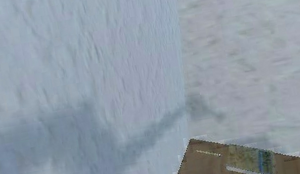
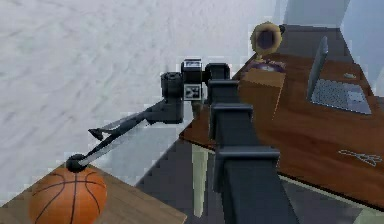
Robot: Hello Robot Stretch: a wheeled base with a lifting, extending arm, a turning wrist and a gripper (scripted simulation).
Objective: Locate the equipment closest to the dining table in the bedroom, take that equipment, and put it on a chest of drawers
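**Gripper Set at the Crown of the Basketball**

In the arm side view, the basketball (image 2: 68, 196) is found at about 8 o'clock, resting on the corner of a light wooden top (image 2: 125, 192). The arm (image 2: 240, 150) is run up from 6 o'clock. From there the gripper (image 2: 84, 150) is slanted down toward 8 o'clock, so that its thin fingers end at the ball's 12 o'clock point. This slant is judged to serve a grasp from above: a round ball offers no edge, and it would likely be rolled off the corner if pushed from the side. Whether the fingers are parted or drawn together cannot be told. Nor can it be told whether anything is held, since the ball lies on the top right at the fingers' end.

At 2 o'clock a laptop (image 2: 335, 88) is set on a darker table (image 2: 300, 135), with a brown-and-gold horned ornament (image 2: 268, 40) at 1 o'clock. Both are kept well apart from the ball, so the reach is left unobstructed.

In the forward view a pale wall (image 1: 66, 79) is faced closely, and a wooden corner (image 1: 204, 169) is seen at 5 o'clock. The base is judged to be parked there so that the ball falls within the arm's reach.
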